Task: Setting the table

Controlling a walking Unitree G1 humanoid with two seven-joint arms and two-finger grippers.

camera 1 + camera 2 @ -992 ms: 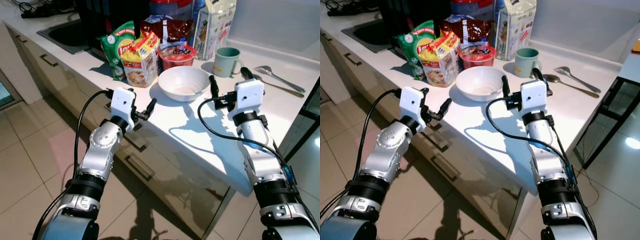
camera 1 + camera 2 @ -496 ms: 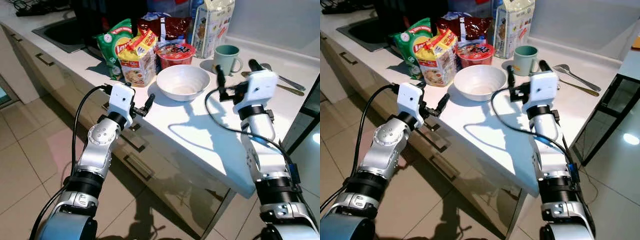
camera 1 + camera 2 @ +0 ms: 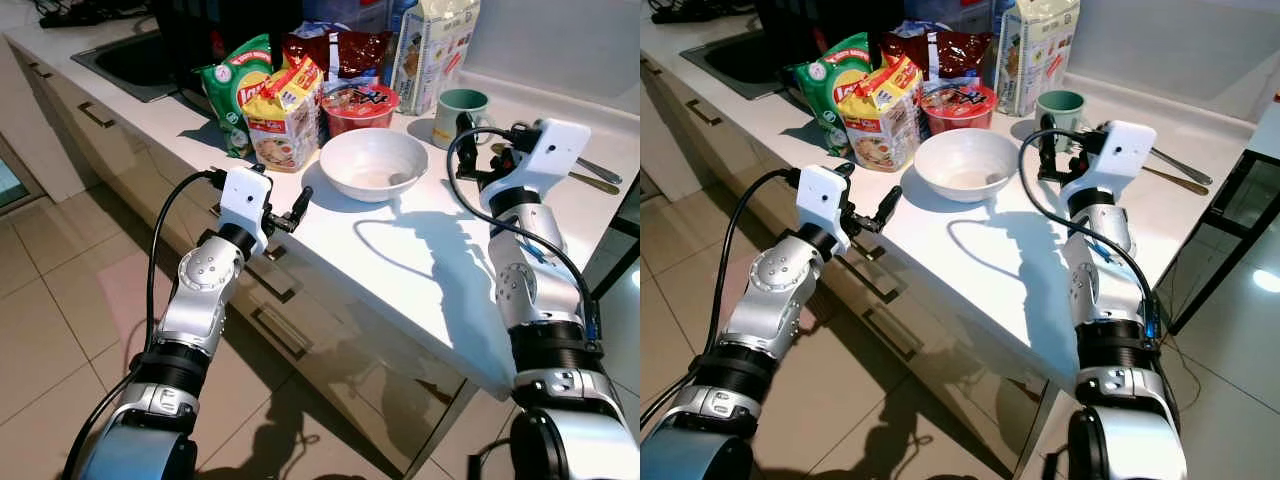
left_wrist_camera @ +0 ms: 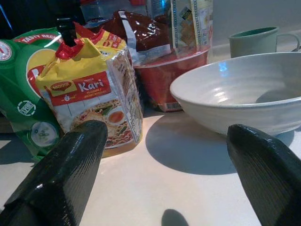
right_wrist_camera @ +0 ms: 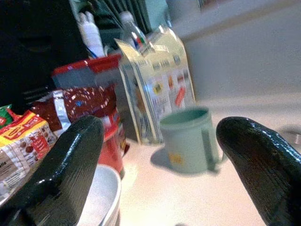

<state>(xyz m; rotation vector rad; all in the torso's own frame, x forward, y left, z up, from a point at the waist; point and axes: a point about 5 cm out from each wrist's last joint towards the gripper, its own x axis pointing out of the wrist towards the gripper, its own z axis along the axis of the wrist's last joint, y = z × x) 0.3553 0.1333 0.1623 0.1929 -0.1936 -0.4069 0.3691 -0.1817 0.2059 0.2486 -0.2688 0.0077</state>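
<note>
Setting is judged barely begun. The long white bench point(image 3: 400, 270) is seen with nothing laid out as a place. The round white ceramic bowl point(image 3: 372, 163) sits mid-bench, the pale green mug point(image 3: 459, 104) behind it, the metal spoon point(image 3: 1175, 165) just beyond. Left end effector point(image 3: 285, 215) and right end effector point(image 3: 1060, 150) are held spread, empty.
</note>
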